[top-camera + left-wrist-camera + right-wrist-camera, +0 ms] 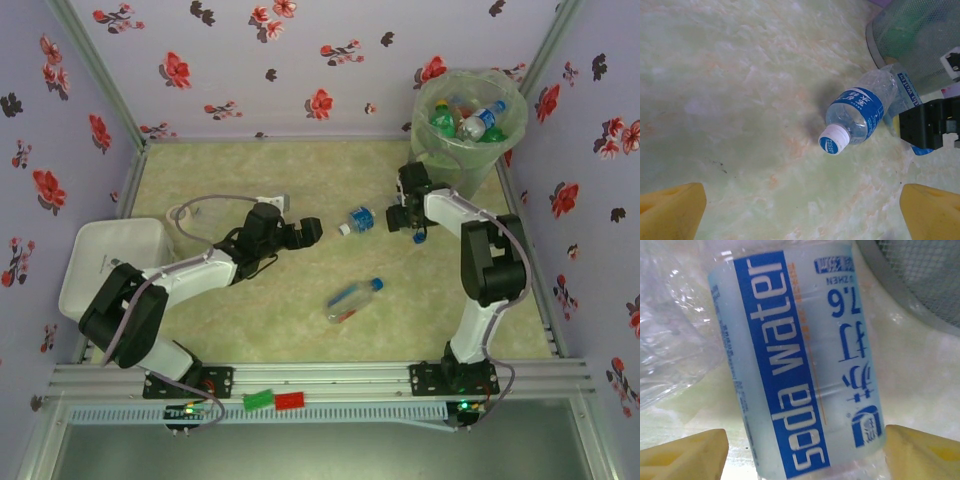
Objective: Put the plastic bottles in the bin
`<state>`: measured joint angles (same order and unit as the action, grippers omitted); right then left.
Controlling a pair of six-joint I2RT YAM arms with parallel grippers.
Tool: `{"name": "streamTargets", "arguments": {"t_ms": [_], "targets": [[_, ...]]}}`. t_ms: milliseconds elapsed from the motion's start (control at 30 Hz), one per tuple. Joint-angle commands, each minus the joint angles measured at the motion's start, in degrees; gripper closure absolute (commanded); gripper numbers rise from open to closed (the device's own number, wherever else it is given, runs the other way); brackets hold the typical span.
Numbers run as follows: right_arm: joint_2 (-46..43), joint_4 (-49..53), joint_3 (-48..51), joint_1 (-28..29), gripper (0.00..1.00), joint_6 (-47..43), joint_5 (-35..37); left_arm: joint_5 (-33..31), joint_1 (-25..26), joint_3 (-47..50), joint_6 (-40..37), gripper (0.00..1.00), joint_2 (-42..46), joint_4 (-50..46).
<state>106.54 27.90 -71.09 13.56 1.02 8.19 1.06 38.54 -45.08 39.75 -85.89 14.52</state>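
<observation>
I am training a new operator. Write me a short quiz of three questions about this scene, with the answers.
1. True or false: the left tool stands open.
2. The label of the bottle between the right tool's fingers reads: A soda water, B cola, C juice?
3. Fill in: the bin stands at the far ___ corner.
Key: 1 true; 2 A; 3 right.

The pale green marbled tabletop [250, 335] carries a blue-labelled water bottle [357, 218], a second bottle [352, 300], the bin [458, 168] and a white tray [105, 262].
</observation>
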Motion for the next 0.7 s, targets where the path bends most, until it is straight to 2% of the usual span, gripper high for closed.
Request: {"name": "streamTargets", "arguments": {"t_ms": [0, 167, 300, 667], "targets": [[0.4, -0.9, -1.4, 0.0, 0.23, -0.9, -0.3, -0.9, -0.5, -0.4, -1.3, 0.00, 0.9, -0.2], [0.2, -1.6, -0.8, 0.0, 0.43, -1.0, -1.9, -0.9, -0.5, 0.2, -1.5, 0.00, 0.9, -0.2], [-1.2, -0.8, -0.3, 0.1, 0.53, -0.7, -2.7, -0.7, -0.4, -0.4, -1.6, 0.00, 0.4, -0.7], [-14.1, 0.9, 7.5, 0.8, 0.54, 3.7, -8.0, -0.5, -0.5, -2.5, -2.7, 0.00, -0.5, 0.1]]}}
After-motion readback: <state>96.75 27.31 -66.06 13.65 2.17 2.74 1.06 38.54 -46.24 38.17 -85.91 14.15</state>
